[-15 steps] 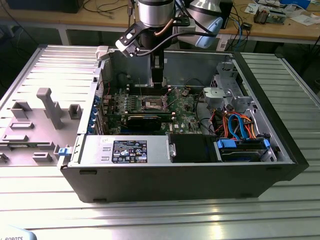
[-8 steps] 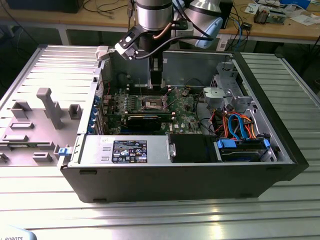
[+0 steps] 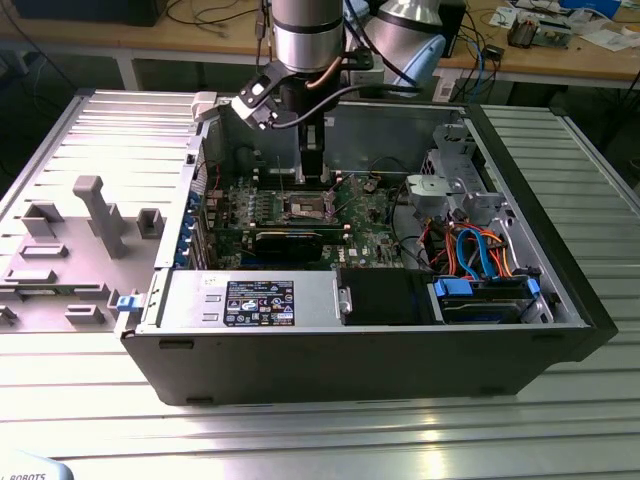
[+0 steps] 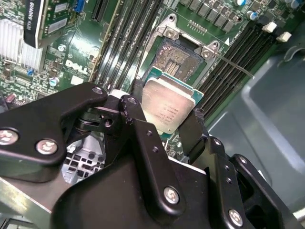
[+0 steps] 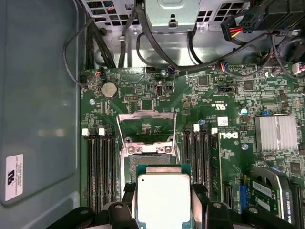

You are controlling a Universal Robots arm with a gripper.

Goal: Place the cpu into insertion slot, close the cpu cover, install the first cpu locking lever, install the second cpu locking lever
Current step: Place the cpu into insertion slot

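My gripper (image 5: 163,202) is shut on the cpu (image 5: 163,195), a flat square chip with a dull metal face, with one black finger on each of two opposite edges. In the second wrist view the cpu (image 4: 167,107) hangs just above and short of the insertion slot (image 4: 180,58), tilted relative to the board. The insertion slot (image 5: 147,155) lies bare, and the cpu cover (image 5: 146,115) is swung up open beyond it. A thin silver locking lever (image 4: 233,67) sticks out beside the socket. In the exterior view the gripper (image 3: 314,178) hangs over the insertion slot (image 3: 308,207) inside the computer case.
Long memory slots (image 5: 97,162) flank the socket on both sides. A black card (image 3: 288,240) lies in front of the socket, and a drive cage with orange and blue cables (image 3: 480,250) stands at the exterior view's right. Case walls (image 3: 340,350) ring the board. A grey fixture (image 3: 95,215) lies outside.
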